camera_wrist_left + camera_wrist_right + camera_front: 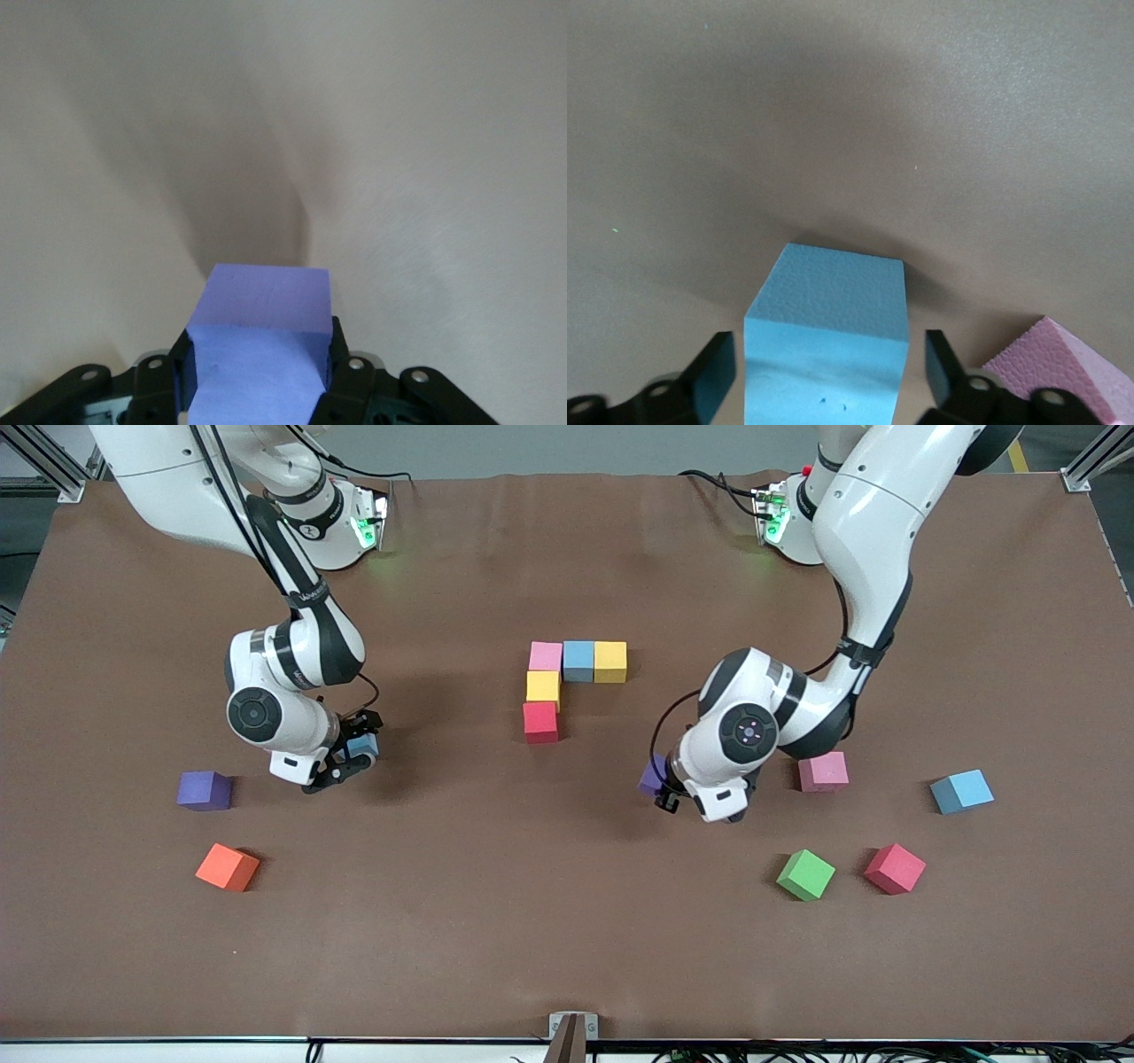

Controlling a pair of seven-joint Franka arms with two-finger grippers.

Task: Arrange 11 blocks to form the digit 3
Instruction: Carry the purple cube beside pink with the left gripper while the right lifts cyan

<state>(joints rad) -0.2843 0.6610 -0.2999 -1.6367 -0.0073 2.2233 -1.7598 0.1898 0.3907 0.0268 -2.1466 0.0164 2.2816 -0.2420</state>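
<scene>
In the table's middle stands a row of a pink block [546, 656], a blue block [578, 661] and a yellow block [610, 662]. A second yellow block [543, 686] and a red block [540, 722] run from the pink one toward the front camera. My left gripper [664, 788] [257, 350] is shut on a purple block [653, 775] [266, 301], low over the table. My right gripper [350, 760] [824, 363] is open around a light blue block [363, 746] [833, 292], with a gap at each finger [718, 367].
Loose blocks lie about: purple [205, 790] and orange [228, 867] toward the right arm's end, pink [823, 771], blue [961, 791], green [805, 874] and red [895, 868] toward the left arm's end. A pink block [1063, 367] shows beside the right gripper.
</scene>
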